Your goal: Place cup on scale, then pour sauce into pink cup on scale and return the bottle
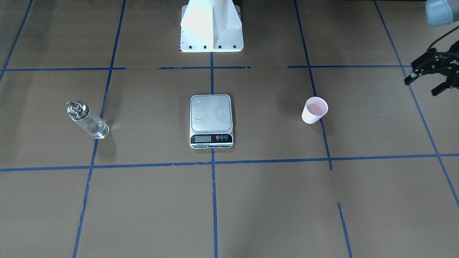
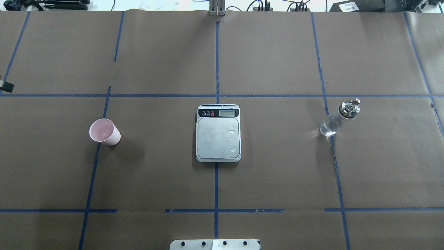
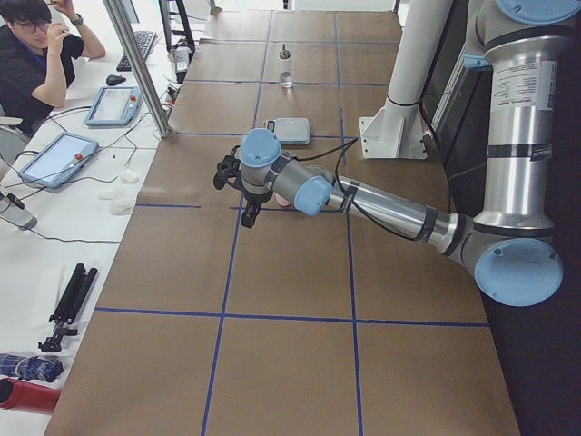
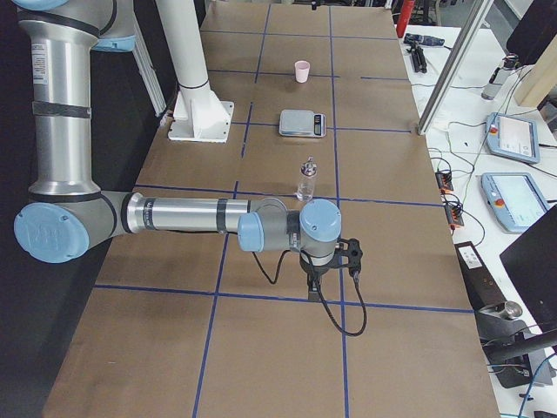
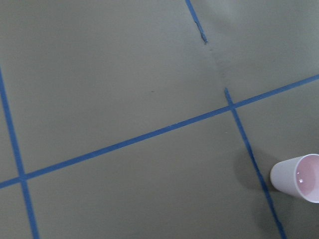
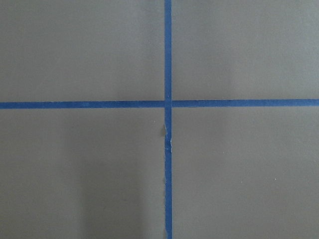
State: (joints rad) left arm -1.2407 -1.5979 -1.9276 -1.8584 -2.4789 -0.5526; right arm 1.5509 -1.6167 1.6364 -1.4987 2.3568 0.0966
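The pink cup [image 1: 315, 110] stands upright on the brown paper, apart from the scale [image 1: 211, 114], and shows in the overhead view [image 2: 104, 131] and at the left wrist view's lower right [image 5: 299, 178]. The scale's steel plate [image 2: 218, 139] holds only a few droplets. The clear glass bottle [image 1: 88, 120] with its silver cap stands upright on the other side [image 2: 340, 118]; its liquid is barely visible. My left gripper [image 1: 425, 84] is open and empty, above the table beyond the cup. My right gripper [image 4: 348, 257] shows only in the exterior right view, near the bottle [image 4: 306, 178]; it is open.
Blue tape lines grid the brown paper. The white robot pedestal [image 1: 211, 27] stands behind the scale. An operator [image 3: 36, 54] sits at a side bench with tablets [image 3: 54, 156]. The right wrist view shows only paper and a tape crossing [image 6: 167, 104].
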